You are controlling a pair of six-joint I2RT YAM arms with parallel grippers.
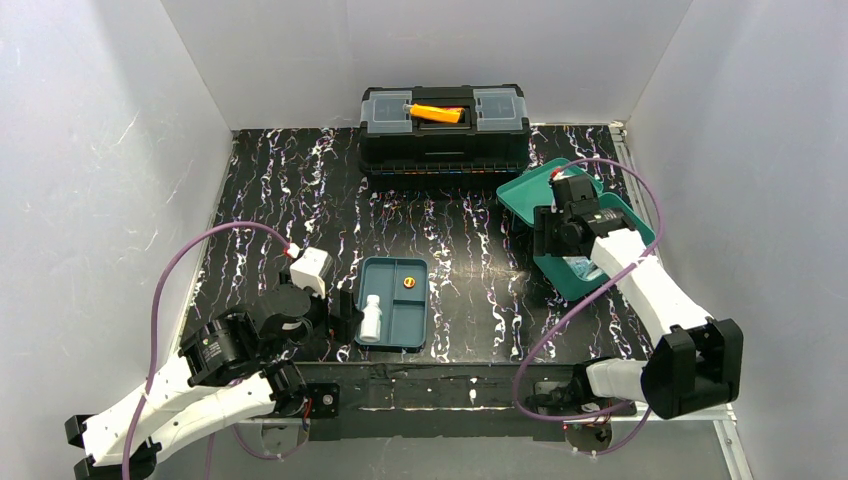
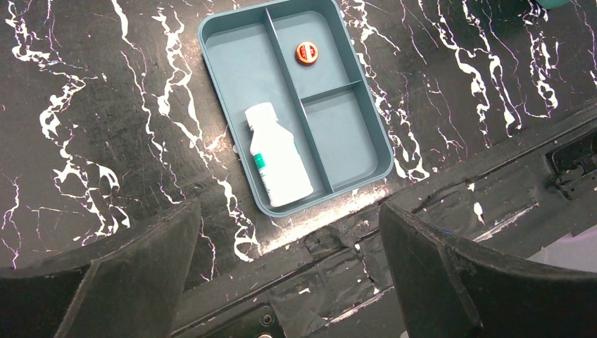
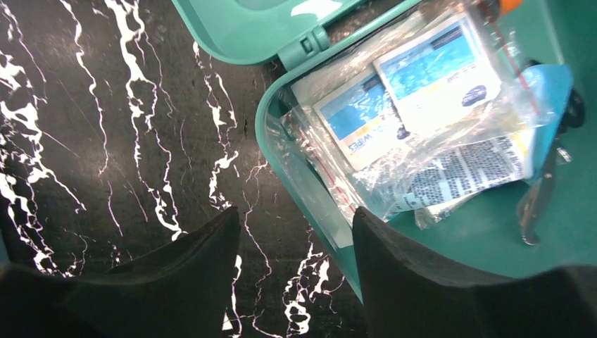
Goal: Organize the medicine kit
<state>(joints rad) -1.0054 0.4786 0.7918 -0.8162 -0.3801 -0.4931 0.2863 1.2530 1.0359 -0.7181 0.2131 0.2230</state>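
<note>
Right wrist view shows your right gripper point(image 3: 296, 282) part open, holding nothing, astride the near wall of the medicine kit point(image 3: 288, 176) at the table's 2 o'clock. Closing here could drag the kit or snag the bagged wipes point(image 3: 408, 98). Left gripper point(image 2: 288, 267) gapes empty.

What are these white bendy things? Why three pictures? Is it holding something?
They are a robot's left arm and right arm, bolted to a black table. Each ends in a two-finger claw. The big picture looks down from above; the other two come from a camera on each wrist, so dark fingers show at the bottom. The left claw is open beside a blue-grey tray holding a white bottle and a small red disc. The right claw is open at the edge of the green medicine kit, lid up, with a clear bag of packets inside. A black toolbox sits at the back. Neither claw holds anything.
</note>
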